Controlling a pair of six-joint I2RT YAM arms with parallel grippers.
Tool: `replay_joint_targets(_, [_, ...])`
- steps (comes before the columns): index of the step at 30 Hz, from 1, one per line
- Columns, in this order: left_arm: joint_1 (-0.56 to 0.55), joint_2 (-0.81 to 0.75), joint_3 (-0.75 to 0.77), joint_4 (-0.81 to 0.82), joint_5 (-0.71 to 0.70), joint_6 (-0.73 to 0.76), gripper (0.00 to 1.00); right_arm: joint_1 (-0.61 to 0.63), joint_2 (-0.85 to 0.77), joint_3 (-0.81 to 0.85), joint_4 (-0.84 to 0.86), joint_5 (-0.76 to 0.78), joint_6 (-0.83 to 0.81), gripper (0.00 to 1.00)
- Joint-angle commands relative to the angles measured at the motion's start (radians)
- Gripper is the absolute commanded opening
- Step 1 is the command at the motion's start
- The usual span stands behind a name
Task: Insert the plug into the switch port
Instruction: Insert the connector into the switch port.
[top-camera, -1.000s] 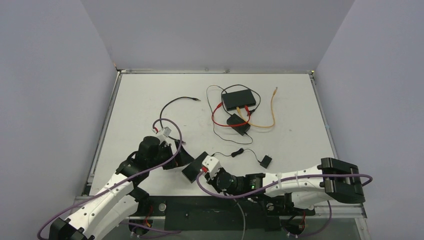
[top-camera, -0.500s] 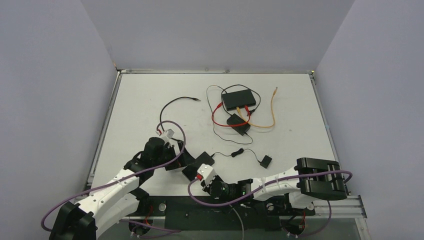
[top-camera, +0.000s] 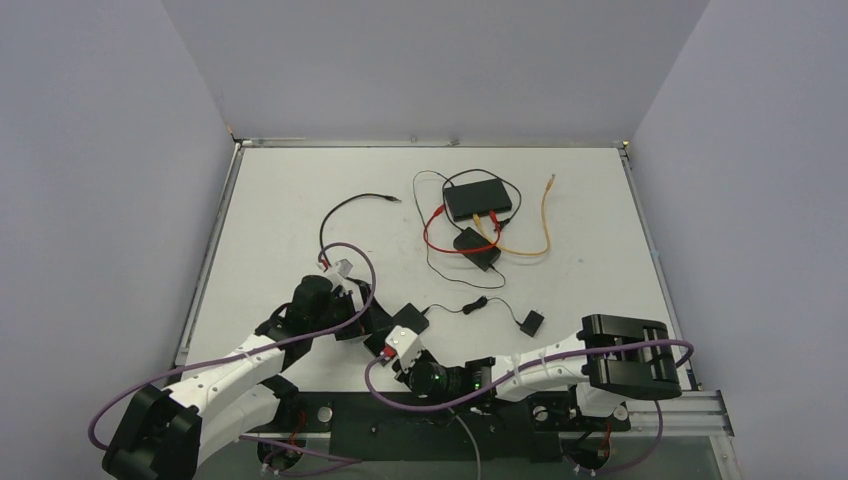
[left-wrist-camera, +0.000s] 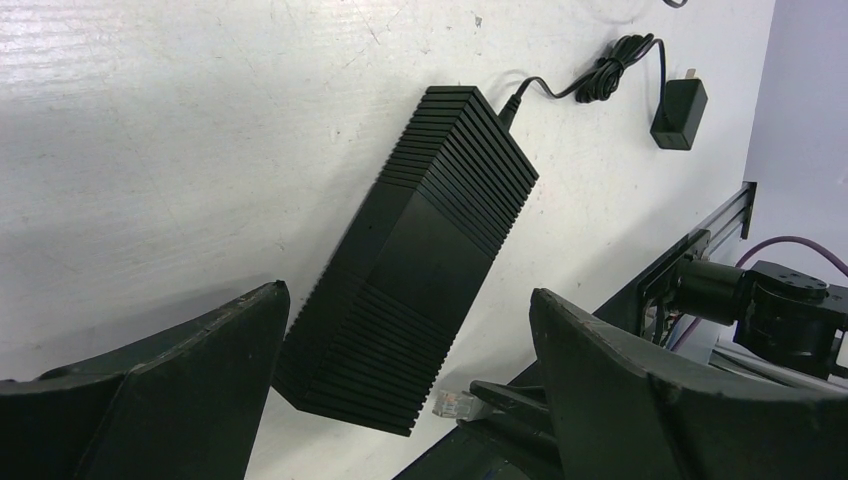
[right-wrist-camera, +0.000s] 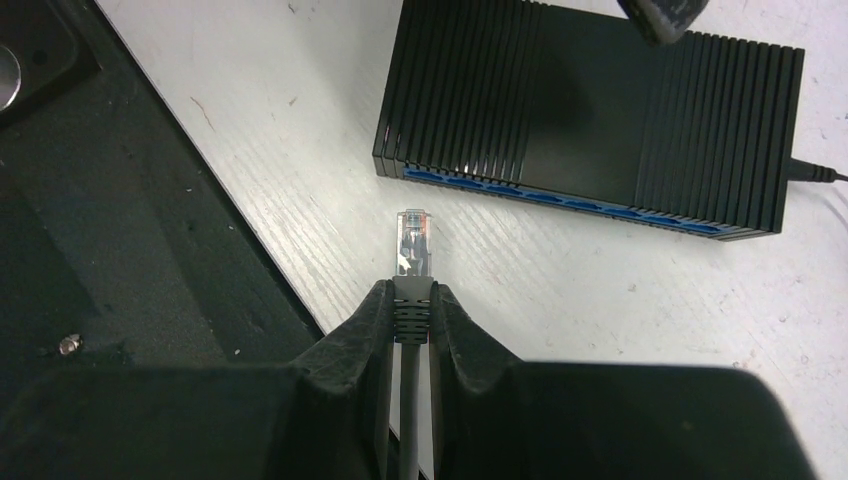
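Where the plug (right-wrist-camera: 412, 245) is: nipped in the right hand (right-wrist-camera: 410, 298), poking out past the fingertips, near the switch (right-wrist-camera: 590, 110) but not touching it, hovering over the table (right-wrist-camera: 560, 300).
Right hand: clamped tight on the grey boot just behind the plug, with the cable (right-wrist-camera: 404, 400) running back between the fingers.
Left hand (left-wrist-camera: 407, 300): spread wide, one finger either side of the switch, gripping nothing. Can't tell if it touches the case.
Plug feel: clear hard plastic, tiny and light. I'd guess it's brittle at the latch tab, so holding the boot looks smart.
Cable feel: thin and floppy, so it won't steer the plug by itself.
Switch shape: flat matte black box, ribbed at both ends, smooth band in the middle.
Switch feel: looks light on a slick table, so I reckon it scoots when pushed unless it's braced on the long sides.
Port row (right-wrist-camera: 560, 197): blue strip along the edge facing the plug. Single ports are too small to pick out.
Power lead (left-wrist-camera: 590, 75): thin black wire off the far end, going to a small wall adapter (left-wrist-camera: 678, 100).
Table: white, scuffed, hard.
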Motion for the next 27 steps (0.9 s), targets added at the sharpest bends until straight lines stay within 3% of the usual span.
replay_joint_targets(1, [0.001,-0.002,-0.008,0.088,0.032,0.013,0.89,0.004,0.030,0.055,0.019,0.025,0.022,0.00])
replay_joint_targets(27, [-0.002,-0.051,-0.047,0.087,0.080,-0.004,0.89,-0.037,0.070,0.092,-0.008,0.035,0.053,0.00])
